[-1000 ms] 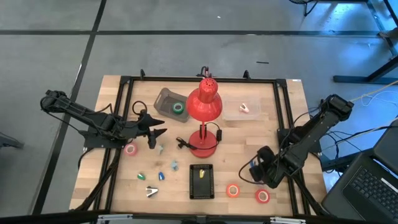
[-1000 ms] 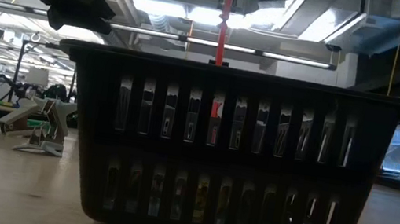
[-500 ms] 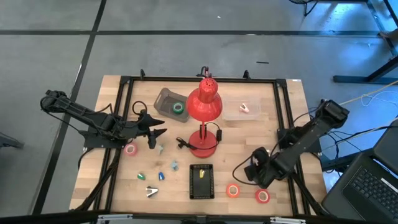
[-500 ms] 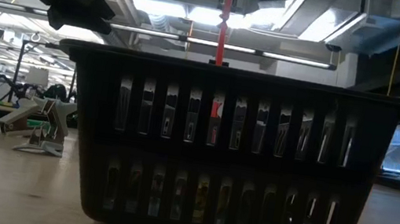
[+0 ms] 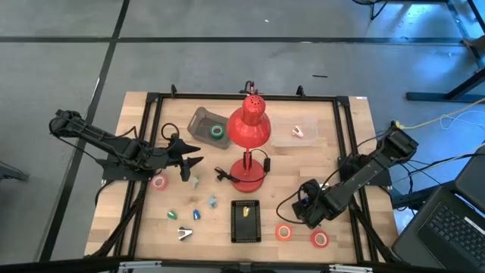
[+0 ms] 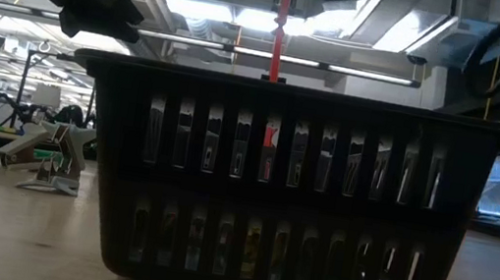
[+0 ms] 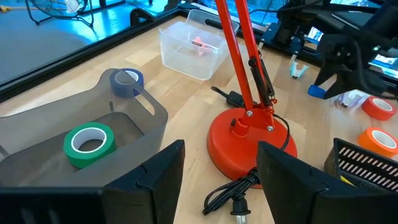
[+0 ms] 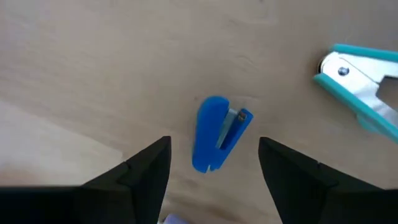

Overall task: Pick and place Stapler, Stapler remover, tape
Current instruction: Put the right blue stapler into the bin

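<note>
My right gripper (image 8: 213, 149) points down at the table with its fingers open. A small blue stapler (image 8: 214, 134) lies flat on the wood between and below them, and I see no touch. A teal stapler remover (image 8: 360, 81) lies beside it. In the high view this gripper (image 5: 305, 210) hides both. Orange tape (image 5: 284, 232) and red tape (image 5: 319, 239) lie near it by the front edge. Pink tape (image 5: 159, 181) lies at the left. My left gripper (image 7: 221, 158) waits open above the left side, holding nothing.
A black basket (image 5: 245, 221) stands at the near middle. Behind it is a red lamp (image 5: 248, 129) with its cord. A grey tray (image 7: 134, 121) holds green tape (image 7: 90, 144). A clear box (image 5: 295, 133) sits far right, and a silver stapler (image 5: 184, 233) lies near left.
My right gripper has sunk toward the table and gone toward its left edge, closer to the black basket. Its arm now shows at the upper right of the low view.
</note>
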Controlling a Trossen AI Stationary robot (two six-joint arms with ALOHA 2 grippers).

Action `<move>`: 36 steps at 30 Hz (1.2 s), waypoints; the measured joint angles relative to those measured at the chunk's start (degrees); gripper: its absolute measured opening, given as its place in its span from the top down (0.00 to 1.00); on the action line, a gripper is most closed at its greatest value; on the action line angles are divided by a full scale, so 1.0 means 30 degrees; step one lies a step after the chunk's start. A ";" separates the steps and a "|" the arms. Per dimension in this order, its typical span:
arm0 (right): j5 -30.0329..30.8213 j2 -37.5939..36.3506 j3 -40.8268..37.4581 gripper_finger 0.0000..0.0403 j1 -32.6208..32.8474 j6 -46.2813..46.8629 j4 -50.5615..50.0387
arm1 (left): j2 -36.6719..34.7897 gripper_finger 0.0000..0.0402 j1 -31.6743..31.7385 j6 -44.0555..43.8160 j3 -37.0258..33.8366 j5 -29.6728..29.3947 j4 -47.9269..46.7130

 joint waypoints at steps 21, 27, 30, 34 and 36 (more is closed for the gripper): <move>0.0208 0.0670 0.0022 0.87 -0.0311 -0.0332 -0.0164 | 0.0000 0.52 0.0000 0.0105 0.0000 -0.0015 0.0000; 0.0124 0.0750 0.0662 0.87 -0.0314 -0.0578 -0.1533 | 0.0000 0.53 0.0000 0.0329 0.0000 -0.0022 -0.0006; 0.0132 0.0743 0.1986 0.87 -0.0311 -0.1005 -0.3120 | 0.0000 0.52 0.0000 0.0328 0.0000 -0.0029 -0.0001; 0.0553 0.0736 0.4380 0.87 -0.0311 -0.1565 -0.5997 | 0.0000 0.53 0.0000 0.0324 0.0000 -0.0048 0.0000; 0.1492 0.0725 0.5721 0.87 -0.0311 -0.2092 -0.7224 | 0.0000 0.53 0.0000 0.0321 0.0000 -0.0222 0.0000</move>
